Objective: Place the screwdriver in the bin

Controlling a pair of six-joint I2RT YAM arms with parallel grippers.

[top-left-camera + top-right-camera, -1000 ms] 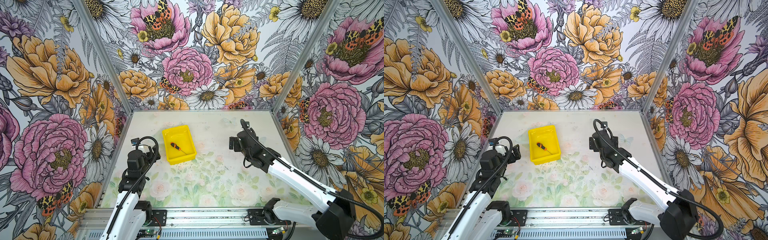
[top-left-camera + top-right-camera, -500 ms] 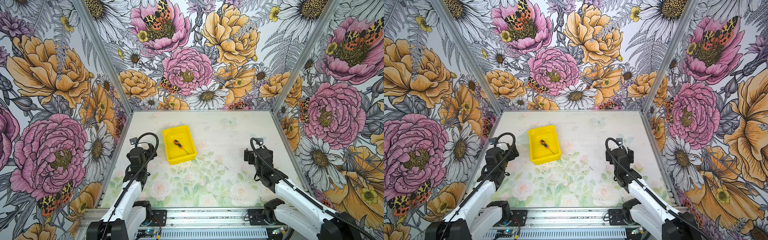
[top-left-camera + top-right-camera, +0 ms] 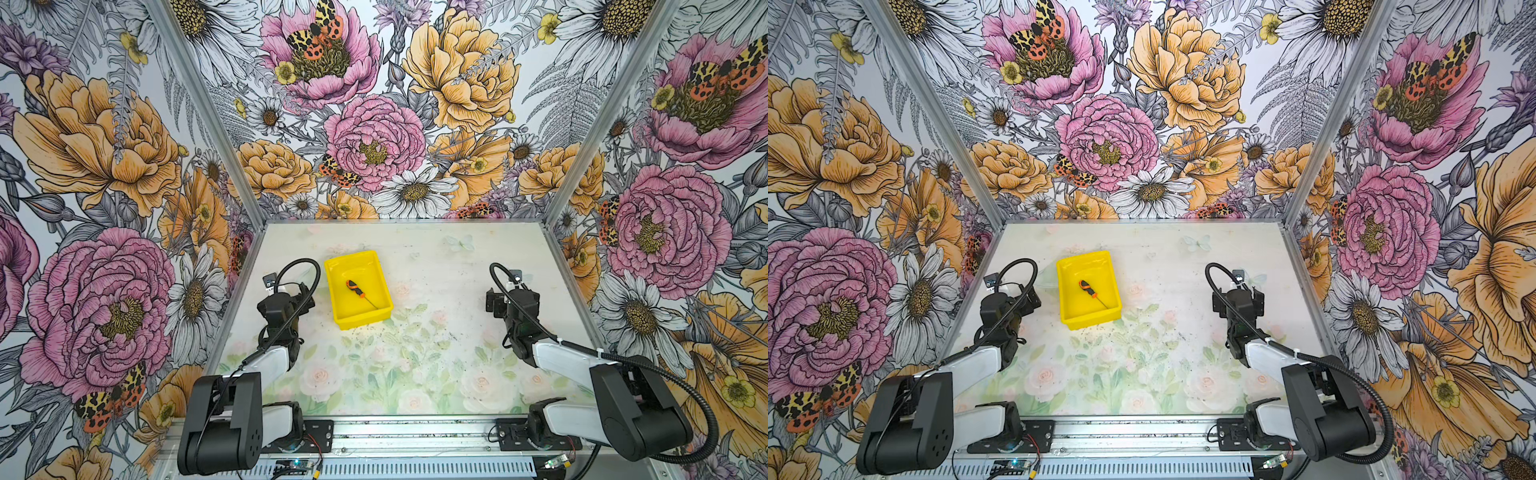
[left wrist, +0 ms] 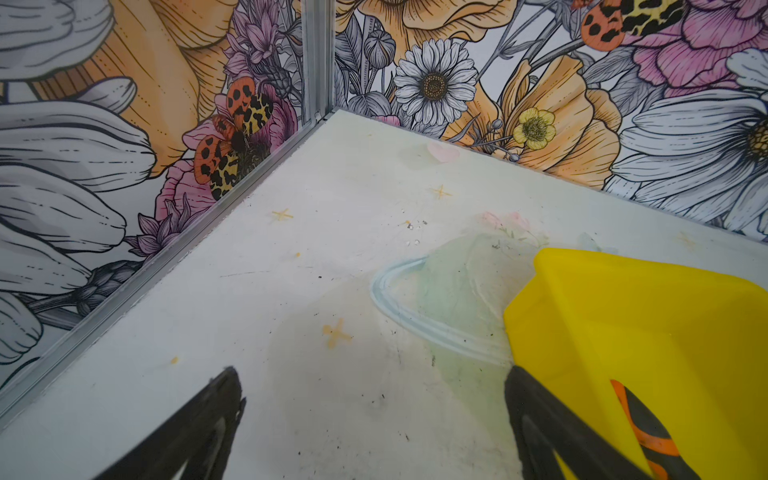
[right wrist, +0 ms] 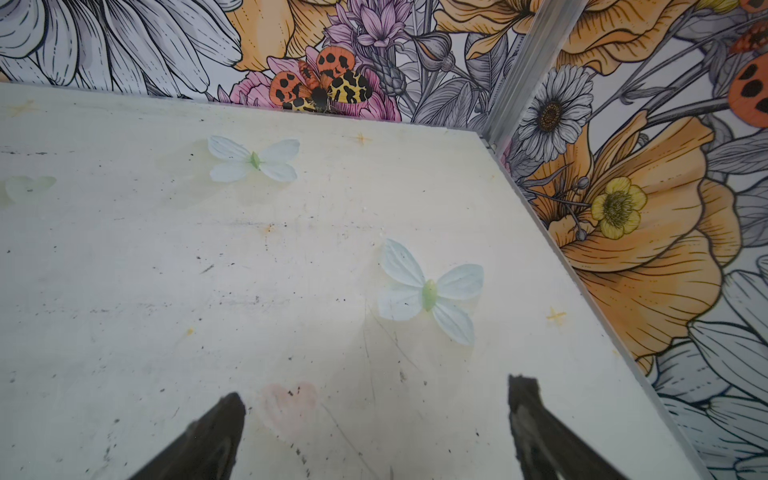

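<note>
In both top views the yellow bin [image 3: 360, 322] [image 3: 1092, 322] stands left of the table's middle. The screwdriver [image 3: 360, 293] [image 3: 1092, 292] lies slantwise on its floor, orange-and-black handle toward the back. My left gripper [image 3: 306, 291] [image 4: 370, 374] is just left of the bin, open, with only bare table between its fingers. The left wrist view shows the bin's wall [image 4: 644, 316] and the screwdriver's handle [image 4: 645, 432] beside one finger. My right gripper [image 3: 495, 301] [image 5: 374, 390] is open and empty over the table's right side, far from the bin.
Flowered walls with metal frame posts [image 4: 318, 58] [image 5: 515, 70] close off the table on three sides. Pale butterflies [image 5: 430, 291] and a faint heart [image 5: 289, 405] are printed flat on the tabletop. Both arm bases [image 3: 224, 419] sit on the front rail.
Both arms have shifted. The right gripper moved a little farther to the right. The screwdriver has stayed lying in the bin.
</note>
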